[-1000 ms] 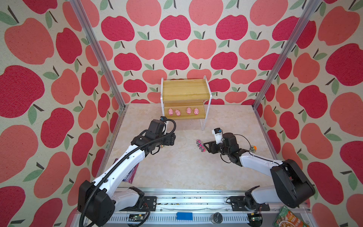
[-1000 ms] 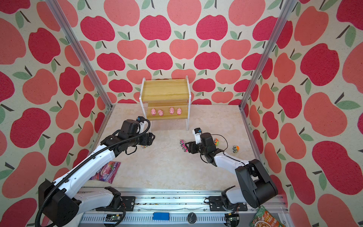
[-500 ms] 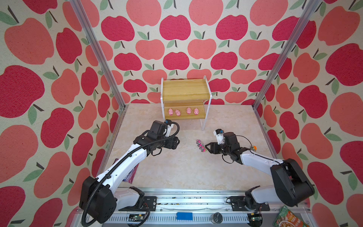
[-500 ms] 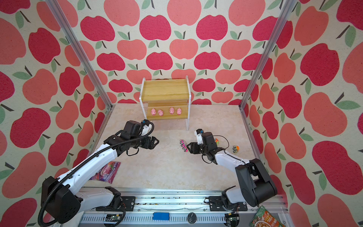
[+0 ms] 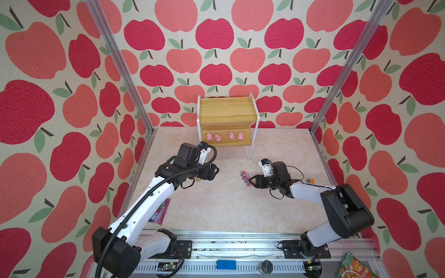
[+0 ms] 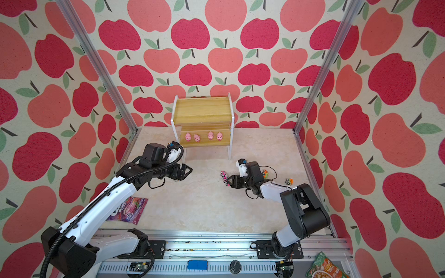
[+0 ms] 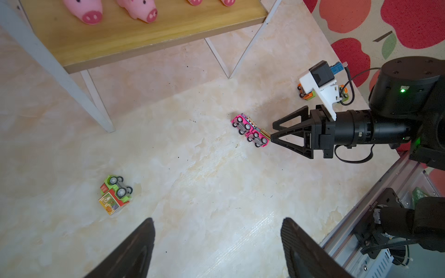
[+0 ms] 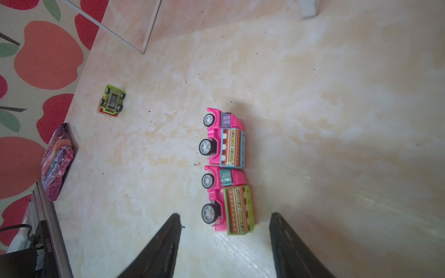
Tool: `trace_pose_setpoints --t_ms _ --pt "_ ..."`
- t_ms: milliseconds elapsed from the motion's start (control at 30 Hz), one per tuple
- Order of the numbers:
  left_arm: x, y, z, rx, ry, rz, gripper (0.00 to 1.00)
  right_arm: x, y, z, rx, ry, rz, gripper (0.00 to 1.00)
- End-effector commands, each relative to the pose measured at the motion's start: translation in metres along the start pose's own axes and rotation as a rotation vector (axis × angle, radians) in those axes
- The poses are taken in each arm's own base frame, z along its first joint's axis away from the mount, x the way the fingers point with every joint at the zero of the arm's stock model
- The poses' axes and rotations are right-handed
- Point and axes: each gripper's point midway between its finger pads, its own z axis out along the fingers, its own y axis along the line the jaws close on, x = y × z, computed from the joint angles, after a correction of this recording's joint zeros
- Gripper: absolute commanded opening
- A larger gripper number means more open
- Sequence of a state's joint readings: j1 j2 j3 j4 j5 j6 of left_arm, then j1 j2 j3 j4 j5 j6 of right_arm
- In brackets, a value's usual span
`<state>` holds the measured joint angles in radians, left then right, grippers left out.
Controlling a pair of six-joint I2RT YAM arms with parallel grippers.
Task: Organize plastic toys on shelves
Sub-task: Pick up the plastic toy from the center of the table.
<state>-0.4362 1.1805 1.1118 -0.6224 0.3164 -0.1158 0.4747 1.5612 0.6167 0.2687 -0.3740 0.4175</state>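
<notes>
The shelves (image 5: 226, 115) stand at the back wall, and several pink pigs (image 5: 225, 136) line the lower board. Two pink trucks (image 8: 226, 137) (image 8: 228, 199) lie on their sides, end to end, on the floor (image 5: 245, 178). My right gripper (image 8: 225, 216) is open, its fingertips on either side of the nearer truck's rear end, not touching it. My left gripper (image 7: 218, 220) is open over bare floor, holding nothing. A yellow-green truck (image 7: 115, 195) lies tipped over near it. An orange truck (image 6: 289, 181) sits by the right wall, and another truck (image 6: 265, 173) behind the right wrist.
A purple snack packet (image 6: 130, 209) lies flat at the front left beside the left arm. A green food pouch (image 6: 323, 267) rests outside the front rail at the right. The shelf's white legs (image 5: 249, 151) stand just behind the pink trucks.
My left gripper has turned a little, staying about where it was, still open. The right gripper has stayed at the pink trucks, which have not moved.
</notes>
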Motion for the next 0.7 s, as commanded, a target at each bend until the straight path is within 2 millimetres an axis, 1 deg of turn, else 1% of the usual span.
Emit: trace_pose_setpoints --t_ms 0,133,233,333,500,533,667 --pt "0.002 0.000 -0.004 0.035 -0.025 0.021 0.85 -0.017 0.007 0.004 -0.041 -0.034 -0.027 0.62" --pt "0.003 0.008 -0.004 0.038 -0.049 -0.001 0.85 -0.020 0.009 0.007 -0.051 -0.037 -0.047 0.62" --pt "0.001 0.016 -0.009 0.029 -0.076 -0.024 0.85 -0.017 0.009 0.010 -0.047 -0.022 -0.070 0.62" --pt "0.001 0.021 -0.013 0.018 -0.093 -0.033 0.85 -0.010 0.008 0.015 -0.010 0.006 -0.111 0.62" --pt "0.003 0.028 -0.012 0.003 -0.092 -0.045 0.85 -0.001 0.008 0.021 0.036 0.040 -0.162 0.63" --pt "-0.001 0.026 -0.020 0.003 -0.122 -0.039 0.85 0.002 0.008 0.023 0.053 0.051 -0.187 0.63" --pt "-0.004 0.031 -0.024 0.000 -0.142 -0.054 0.85 0.009 0.008 0.028 0.124 0.092 -0.259 0.63"
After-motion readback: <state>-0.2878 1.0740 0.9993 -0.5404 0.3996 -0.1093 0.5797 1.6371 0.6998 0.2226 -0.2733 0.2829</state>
